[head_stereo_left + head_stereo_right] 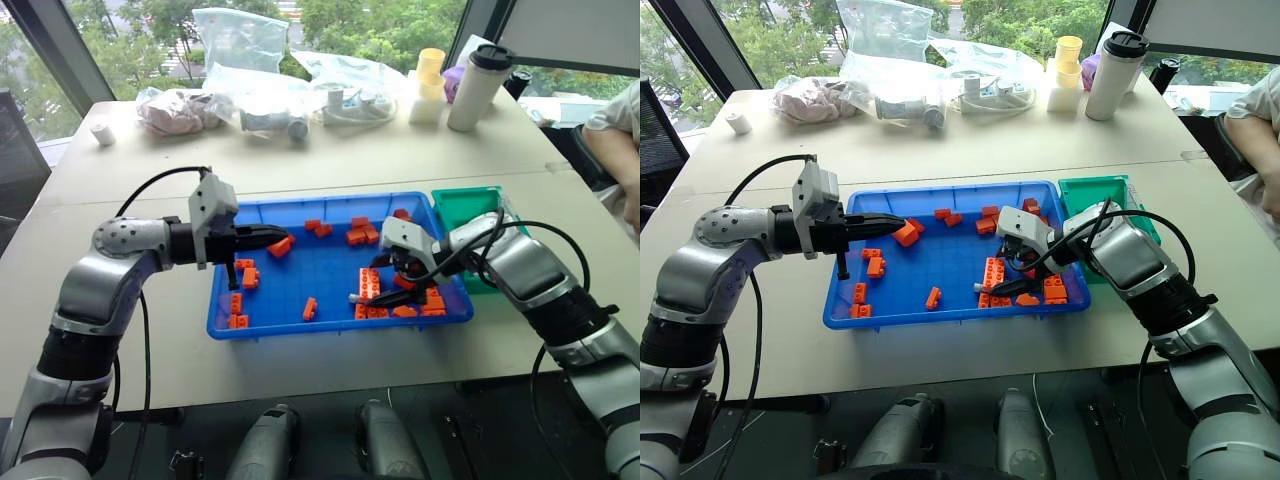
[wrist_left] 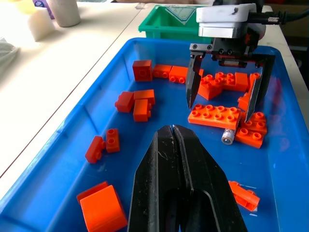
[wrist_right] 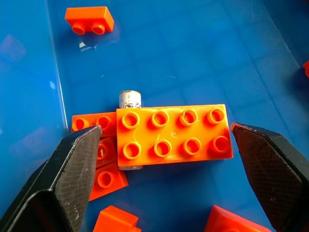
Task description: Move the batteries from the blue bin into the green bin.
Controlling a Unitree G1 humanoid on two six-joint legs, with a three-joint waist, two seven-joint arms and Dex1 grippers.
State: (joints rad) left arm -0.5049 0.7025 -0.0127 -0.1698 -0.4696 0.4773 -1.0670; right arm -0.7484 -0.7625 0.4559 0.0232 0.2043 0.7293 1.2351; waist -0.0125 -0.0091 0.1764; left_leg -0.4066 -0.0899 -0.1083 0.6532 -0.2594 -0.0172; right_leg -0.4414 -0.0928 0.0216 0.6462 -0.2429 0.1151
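Orange bricks littered your blue bin (image 1: 225,318) on the tabletop. Your right gripper (image 2: 224,99) hung over the bin's right end, jaws spread wide and empty, straddling an eight-stud brick (image 3: 172,135). One battery (image 3: 129,100) lay under that brick (only its silver end poked out). Your left gripper (image 1: 270,236) hovered over the bin's left part, jaws closed on nothing. Green bin (image 1: 462,204) sat just beside, right.

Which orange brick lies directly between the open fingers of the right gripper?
The eight-stud orange brick, the wide flat one lying over a silver battery, between the right gripper fingers.
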